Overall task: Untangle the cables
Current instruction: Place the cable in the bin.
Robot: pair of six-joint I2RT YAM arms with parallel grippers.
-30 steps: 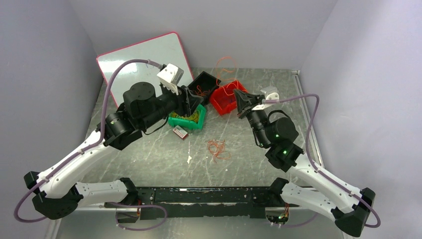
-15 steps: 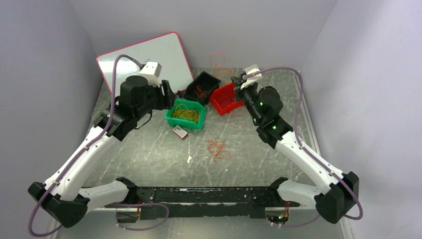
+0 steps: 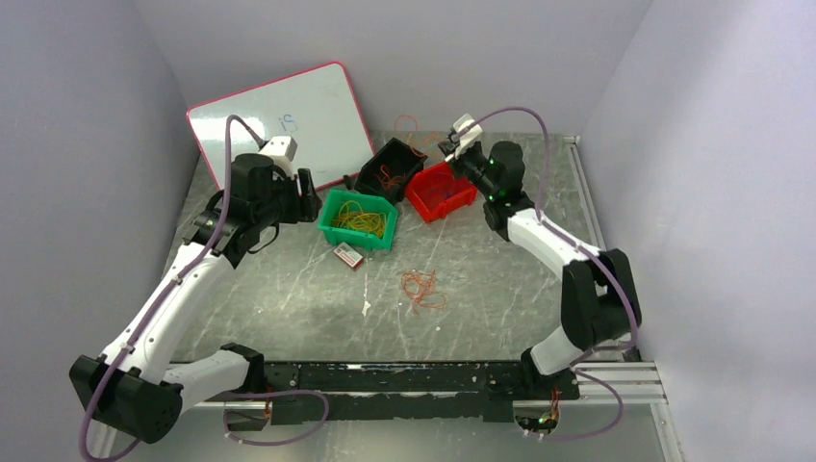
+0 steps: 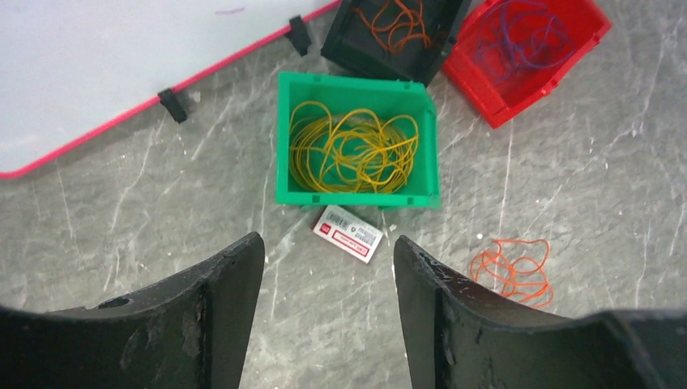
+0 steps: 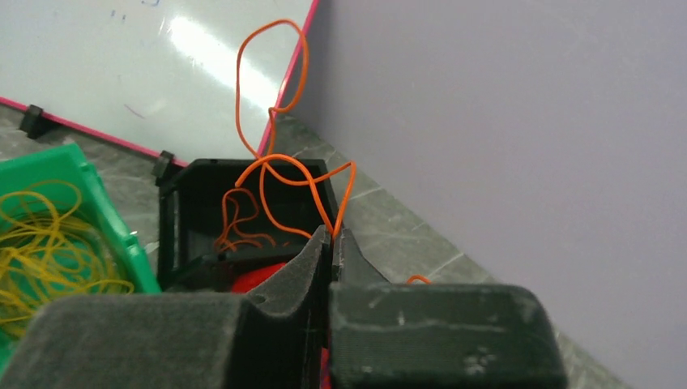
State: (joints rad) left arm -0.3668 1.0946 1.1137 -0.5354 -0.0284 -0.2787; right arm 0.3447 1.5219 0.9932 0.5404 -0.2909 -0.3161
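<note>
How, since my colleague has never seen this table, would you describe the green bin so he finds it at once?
Find the whiteboard leaning at the back left of the table. Three small bins sit by its lower right corner, and the green bin is the leftmost, nearest the front. It alone holds yellow cables, unlike the black bin and red bin beside it.

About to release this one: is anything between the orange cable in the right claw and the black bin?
Nothing visible does. The right claw is shut on the orange cable beside the black bin and its open top, and the cable's loops are still in the air outside the bin.
</note>
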